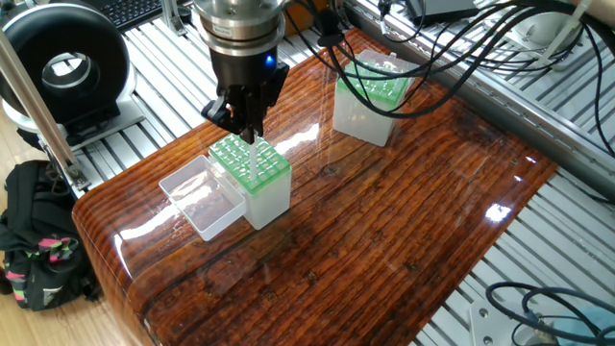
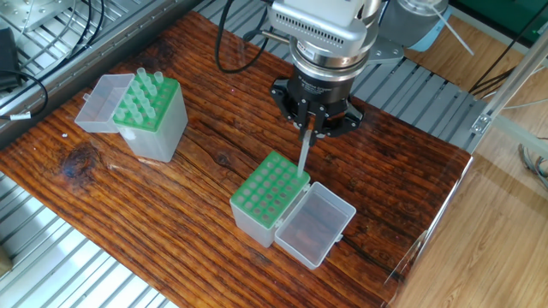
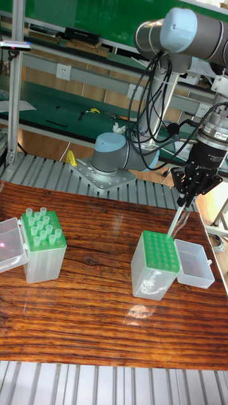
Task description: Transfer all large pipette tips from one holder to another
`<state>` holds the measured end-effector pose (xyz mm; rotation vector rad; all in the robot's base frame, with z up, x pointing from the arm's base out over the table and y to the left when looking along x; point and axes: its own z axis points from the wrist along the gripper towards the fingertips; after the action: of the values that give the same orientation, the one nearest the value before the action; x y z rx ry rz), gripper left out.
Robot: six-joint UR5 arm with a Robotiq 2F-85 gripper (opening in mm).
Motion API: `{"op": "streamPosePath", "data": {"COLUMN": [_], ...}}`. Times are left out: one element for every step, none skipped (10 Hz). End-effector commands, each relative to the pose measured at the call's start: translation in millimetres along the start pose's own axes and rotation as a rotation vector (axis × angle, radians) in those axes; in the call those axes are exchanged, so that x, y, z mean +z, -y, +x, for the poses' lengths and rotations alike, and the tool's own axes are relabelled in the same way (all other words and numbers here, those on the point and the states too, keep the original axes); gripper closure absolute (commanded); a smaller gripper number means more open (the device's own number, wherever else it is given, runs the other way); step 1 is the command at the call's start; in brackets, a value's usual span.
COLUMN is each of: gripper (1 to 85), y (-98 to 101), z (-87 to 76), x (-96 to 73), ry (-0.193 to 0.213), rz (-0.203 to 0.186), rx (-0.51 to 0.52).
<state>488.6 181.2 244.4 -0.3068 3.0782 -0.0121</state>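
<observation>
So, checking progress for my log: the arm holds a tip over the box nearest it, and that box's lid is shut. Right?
Not quite: the lid hangs open beside the box, as the other fixed view shows. The gripper does hold a tip over that box.

A black bag [image 1: 36,240] lies beside the wooden table [image 1: 384,231].

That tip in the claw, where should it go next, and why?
Probably straight down a little. The gripper holds one tip whose point sits at the corner of the near box's green grid, not yet seated; most holes there look empty.
</observation>
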Motion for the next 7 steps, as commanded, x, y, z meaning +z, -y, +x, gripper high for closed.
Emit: {"op": "streamPosePath", "data": {"gripper": [68.7,67.3,65.7,64.3,61.3,57.7,52.7], "y": [-2.2,-2.3,-2.3,-2.2,-4.4,-7.8,-8.5], "z": [0.3,0.1,-0.2,0.2,0.0,0.3,0.4], "x": [-1.0,-1.2,-1.4,-1.5,-1.6,-2.0,-2.5], "ry": [-0.001,-0.001,0.0,-0.002,-0.001,-0.003,-0.005], "rz": [-0.012,-0.013,-0.015,-0.015,-0.024,-0.039,-0.044], "rx": [-0.009,-0.015,-0.02,-0.024,-0.029,-0.034,-0.04]}}
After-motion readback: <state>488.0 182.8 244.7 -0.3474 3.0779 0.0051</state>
